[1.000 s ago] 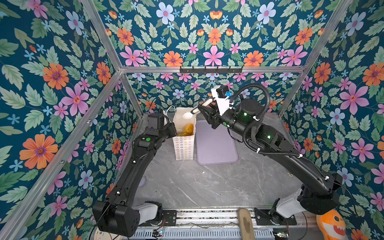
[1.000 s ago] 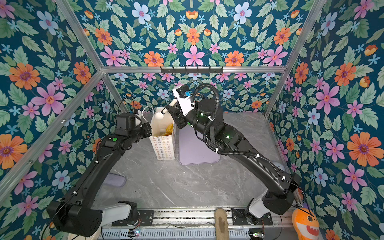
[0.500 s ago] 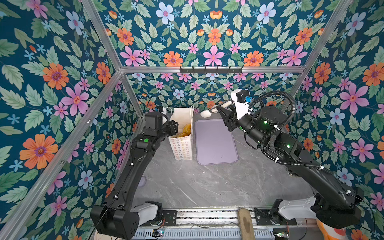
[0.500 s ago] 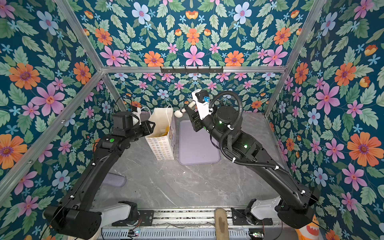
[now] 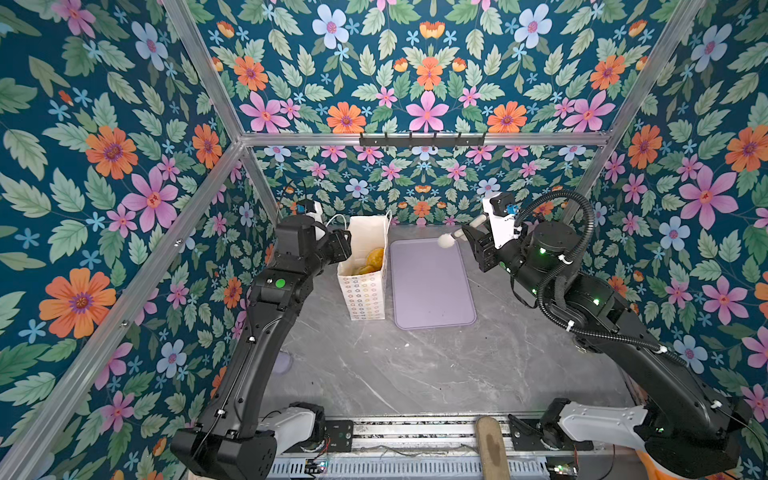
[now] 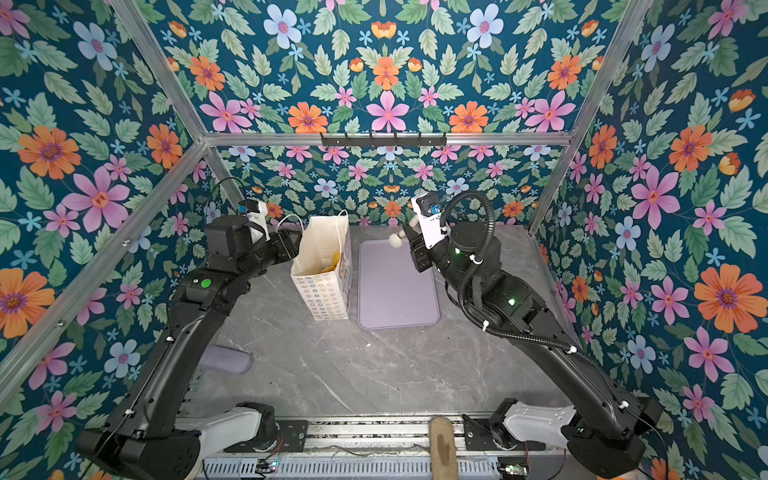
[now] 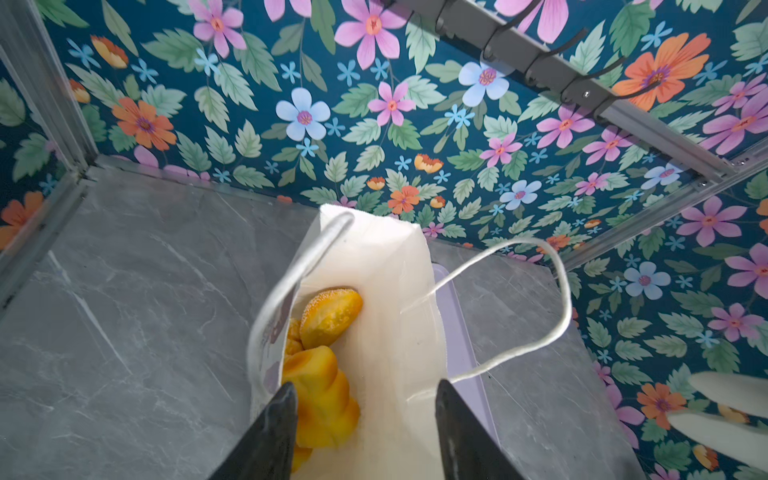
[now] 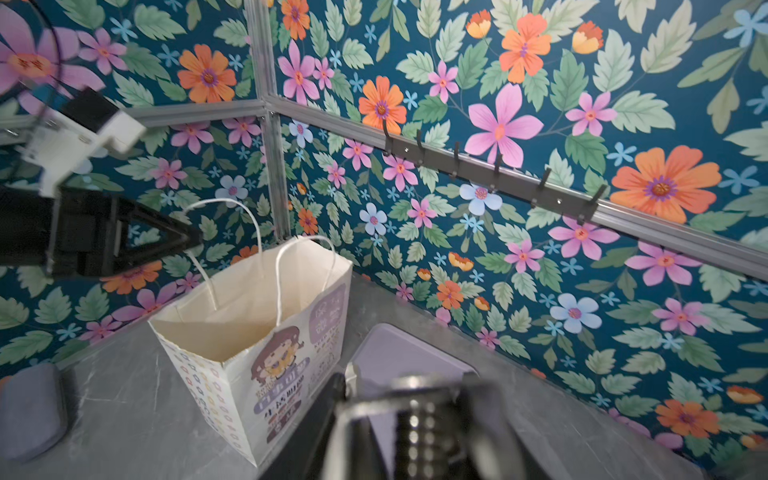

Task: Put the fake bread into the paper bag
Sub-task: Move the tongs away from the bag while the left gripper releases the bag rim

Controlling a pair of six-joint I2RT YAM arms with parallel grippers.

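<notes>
Fake bread (image 7: 330,318) sits in the paper bag (image 5: 365,291), and with my left hand (image 7: 365,384) just released, fingers apart, and my right hand (image 5: 462,232) withdrawn rightward, still holding the tongs, I judge us finished.

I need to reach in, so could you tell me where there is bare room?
The lavender tray is bare, bordered by the paper bag on its left. The grey table is bare from bag and tray to the front rail. Crowded: the bag's mouth, by the left gripper; the tray's far corner, by the right gripper.
</notes>
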